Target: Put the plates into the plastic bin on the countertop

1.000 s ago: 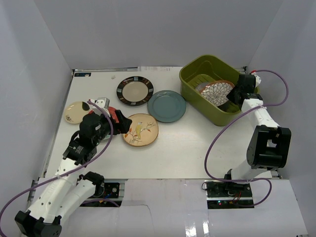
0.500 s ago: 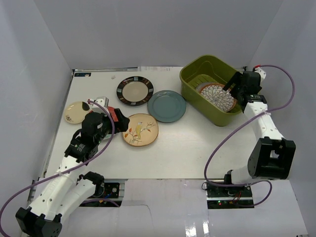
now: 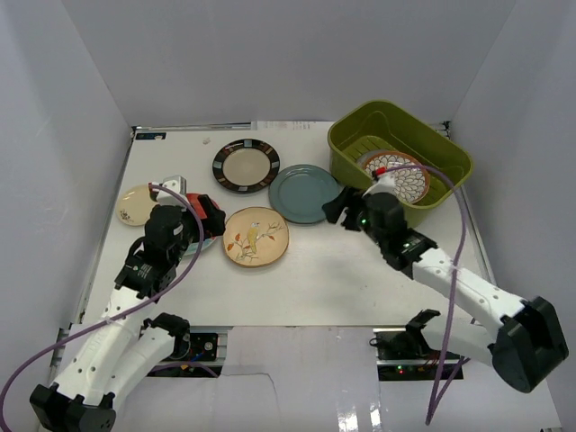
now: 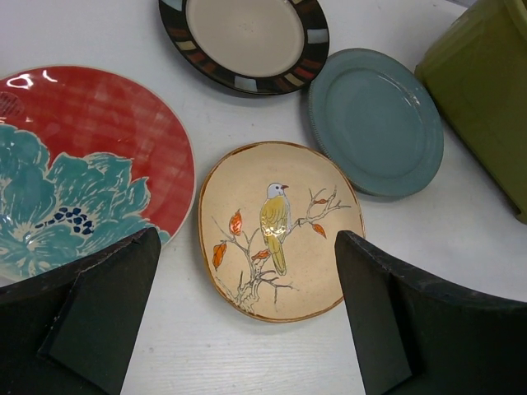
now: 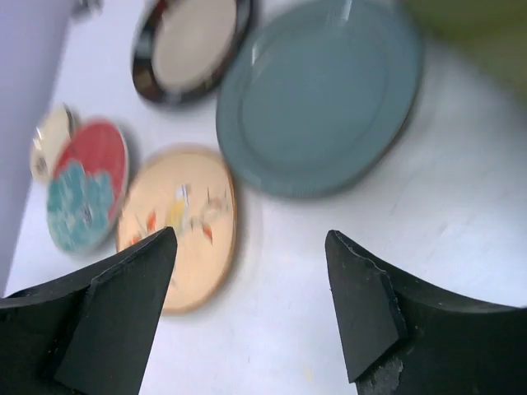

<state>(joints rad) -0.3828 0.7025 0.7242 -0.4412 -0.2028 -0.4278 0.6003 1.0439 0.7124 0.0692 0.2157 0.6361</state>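
Note:
The olive plastic bin (image 3: 434,194) stands at the back right of the white countertop (image 3: 324,270), and a petal-pattern plate (image 3: 402,176) lies flat inside it. My right gripper (image 3: 336,209) (image 5: 251,239) hovers open and empty just right of the teal plate (image 3: 303,193) (image 5: 317,95). My left gripper (image 3: 203,220) (image 4: 247,247) hangs open over the red-teal floral plate (image 4: 82,164) and the tan bird plate (image 3: 256,236) (image 4: 276,226), touching neither. The black-striped plate (image 3: 246,166) and a small cream plate (image 3: 135,205) lie further back and left.
White walls enclose the countertop on three sides. The right arm's purple cable (image 3: 456,261) loops over the table's right side, close to the bin. A small metal object (image 3: 176,184) lies behind the left gripper.
The right gripper opened and let go of the petal plate, which now lies in the bin. The arm then swung left and forward to the teal plate. The left arm barely shifted.

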